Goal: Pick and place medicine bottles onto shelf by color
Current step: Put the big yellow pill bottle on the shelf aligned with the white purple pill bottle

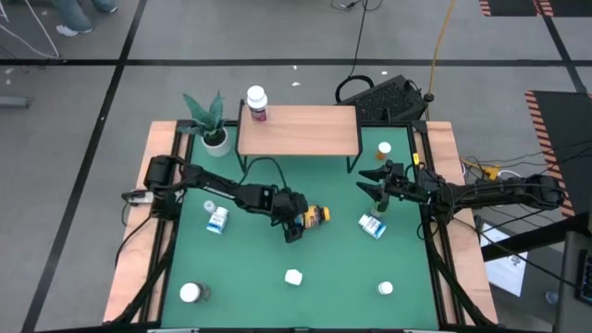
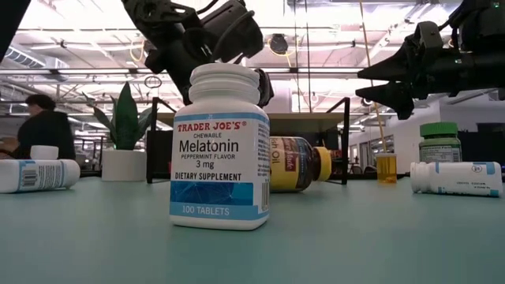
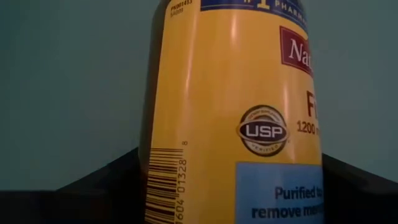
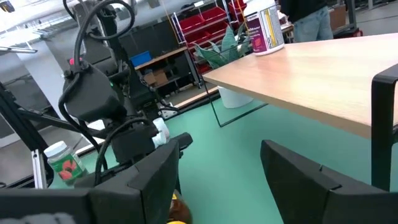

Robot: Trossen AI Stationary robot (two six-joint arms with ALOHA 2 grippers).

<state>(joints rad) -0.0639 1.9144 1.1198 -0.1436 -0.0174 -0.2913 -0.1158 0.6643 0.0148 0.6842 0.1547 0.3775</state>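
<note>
I see the amber bottle (image 1: 316, 216) on its side mid-table, long axis across, cap right. Left gripper (image 1: 298, 225) low, fingers straddling it; can't tell if clamped. Right gripper (image 1: 374, 188) hovers open.

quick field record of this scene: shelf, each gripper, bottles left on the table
shelf: wooden shelf holds one bottle with a purple label at its left end
left gripper: left gripper around the lying yellow-label bottle, jaws either side
right gripper: right gripper open, empty, raised above the mat
table: white-and-blue bottles lying, melatonin bottle upright
</note>
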